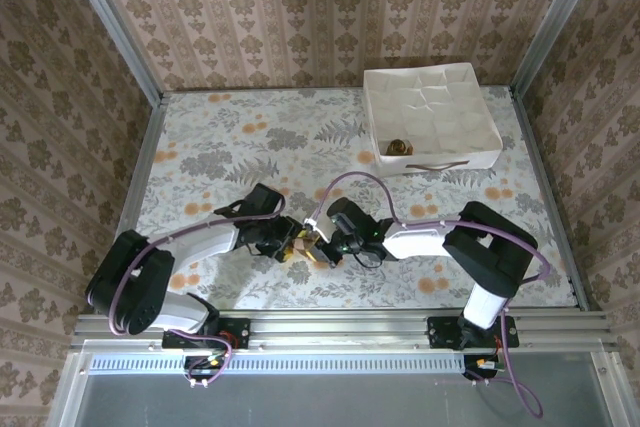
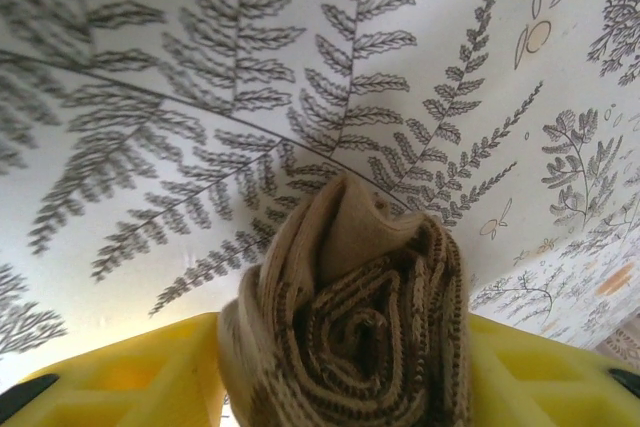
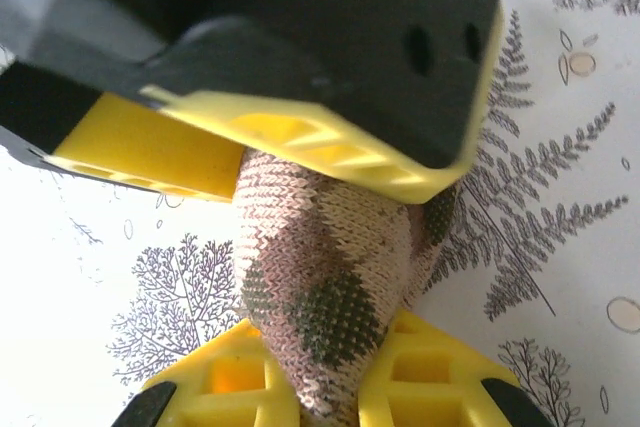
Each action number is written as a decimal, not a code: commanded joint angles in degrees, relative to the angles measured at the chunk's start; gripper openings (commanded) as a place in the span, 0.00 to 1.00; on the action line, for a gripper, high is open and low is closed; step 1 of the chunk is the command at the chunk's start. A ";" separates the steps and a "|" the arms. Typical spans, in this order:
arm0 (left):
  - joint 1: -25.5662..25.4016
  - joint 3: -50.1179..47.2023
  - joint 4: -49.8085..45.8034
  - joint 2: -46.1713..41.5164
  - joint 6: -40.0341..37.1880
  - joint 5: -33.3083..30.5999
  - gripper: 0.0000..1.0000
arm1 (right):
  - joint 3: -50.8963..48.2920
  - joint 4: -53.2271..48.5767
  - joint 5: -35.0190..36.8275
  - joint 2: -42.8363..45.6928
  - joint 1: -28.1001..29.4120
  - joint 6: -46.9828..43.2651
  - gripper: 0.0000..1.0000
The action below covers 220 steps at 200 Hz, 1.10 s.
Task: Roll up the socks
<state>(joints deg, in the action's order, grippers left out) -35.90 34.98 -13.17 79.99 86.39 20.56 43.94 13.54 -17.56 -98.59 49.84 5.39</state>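
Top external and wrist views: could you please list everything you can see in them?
argyle sock: one, brown and cream, rolled, near middle of the table, between both arms' jaws.
rolled bundle: one, brownish, inside the box by its near wall.
box: one, white, with a creased lining, far right of the table.
table: one, pale floral cloth with grey and orange.
walls: brown patterned wallpaper, around the table.
left arm: white and black, yellow jaws part open around the sock.
right arm: white and black, yellow jaws shut on the sock.
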 commanded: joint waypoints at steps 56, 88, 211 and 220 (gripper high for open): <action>-1.09 0.97 1.66 5.54 -3.18 0.71 0.41 | 0.51 -7.52 -13.73 -2.52 -5.19 12.48 0.00; -1.45 1.13 2.85 3.27 -1.85 0.64 0.00 | 2.81 -12.37 -10.21 2.00 -5.28 14.19 0.00; 5.23 14.71 -0.36 -4.86 4.53 4.65 0.00 | 7.45 -24.14 -1.04 29.21 -14.78 69.74 0.77; 5.23 15.21 0.75 -4.15 5.22 5.08 0.00 | 5.11 -19.50 -3.07 28.28 -14.61 78.07 0.79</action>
<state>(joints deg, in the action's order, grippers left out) -31.00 47.53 -14.41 74.67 88.05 23.42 54.83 -13.47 -17.19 -68.40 35.14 56.12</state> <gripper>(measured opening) 0.128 0.762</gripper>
